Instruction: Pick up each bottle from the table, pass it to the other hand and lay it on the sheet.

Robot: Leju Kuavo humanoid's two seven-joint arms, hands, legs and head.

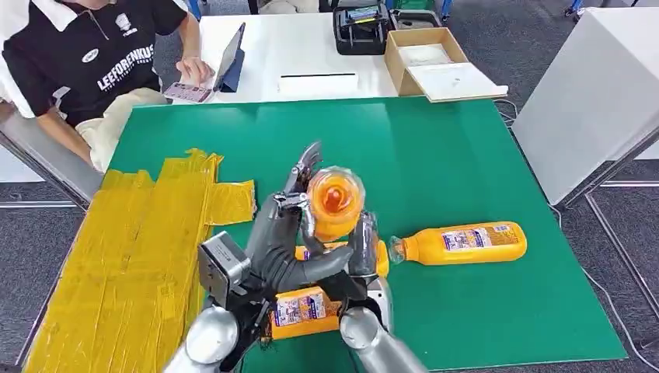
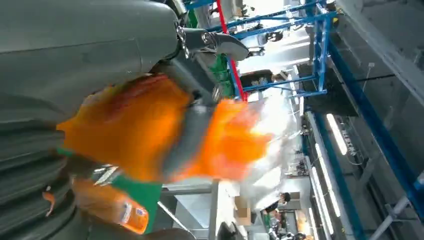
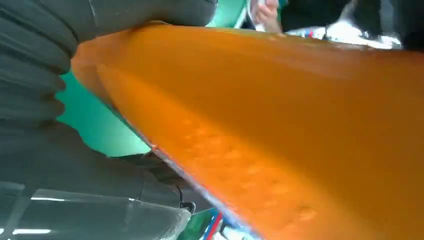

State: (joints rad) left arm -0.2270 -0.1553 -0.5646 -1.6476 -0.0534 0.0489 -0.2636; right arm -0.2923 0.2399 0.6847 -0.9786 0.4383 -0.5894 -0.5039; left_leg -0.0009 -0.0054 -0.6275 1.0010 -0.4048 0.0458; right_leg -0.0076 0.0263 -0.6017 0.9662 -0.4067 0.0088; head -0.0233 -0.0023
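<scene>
An orange juice bottle (image 1: 336,200) is held up over the green table (image 1: 435,140), its base turned toward my head camera. My left hand (image 1: 284,233) grips it from the left, a finger crossing the bottle (image 2: 135,125) in the left wrist view. My right hand (image 1: 365,245) holds it from the right, and the bottle (image 3: 280,125) lies close against the right hand (image 3: 50,75). A second bottle (image 1: 466,242) lies on its side to the right. A third bottle (image 1: 303,311) lies beneath my hands. The yellow sheet (image 1: 132,249) covers the table's left part.
A person (image 1: 93,62) sits at the far left corner holding a phone (image 1: 186,92) beside a tablet (image 1: 231,58). Behind the green table stand a cardboard box (image 1: 435,62) and a black device (image 1: 361,27). A white table (image 1: 598,93) stands to the right.
</scene>
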